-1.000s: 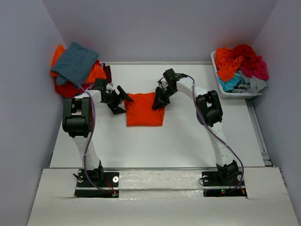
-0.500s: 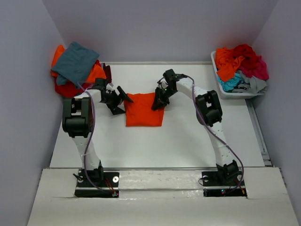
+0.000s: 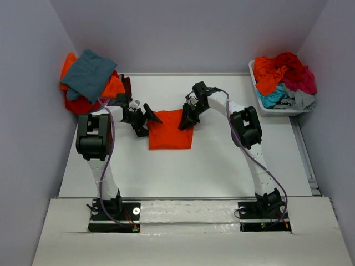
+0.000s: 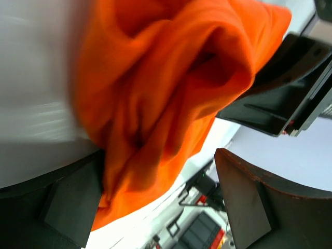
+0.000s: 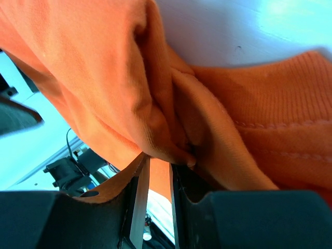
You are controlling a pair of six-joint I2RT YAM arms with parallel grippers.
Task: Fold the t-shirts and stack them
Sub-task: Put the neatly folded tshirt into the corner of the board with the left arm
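Since a second ago the left hand (image 3: 145, 117) has slid rightward onto the far left corner of the orange t-shirt (image 3: 171, 133), while the right hand (image 3: 187, 118) has hardly shifted at the far right corner. Nearest the arm bases, at the middle of the tabletop (image 3: 183, 172), the orange t-shirt lies flat as a compact, roughly square packet. Its fold looks well advanced though, by my reading, not finished. At its far edge the left hand stands wide open with bunched orange cloth lying between its jaws, not clamped, and the right hand is closed on a pinched ridge of the same cloth. Farther back on the left sits a pile of folded shirts (image 3: 89, 83), teal-grey on top of orange and red, and the orange t-shirt has yet to join it. At the far right the white bin (image 3: 284, 112) holds a loose heap of shirts (image 3: 285, 75) in orange, red, magenta, turquoise and grey, all unfolded, so most of the job appears to remain.
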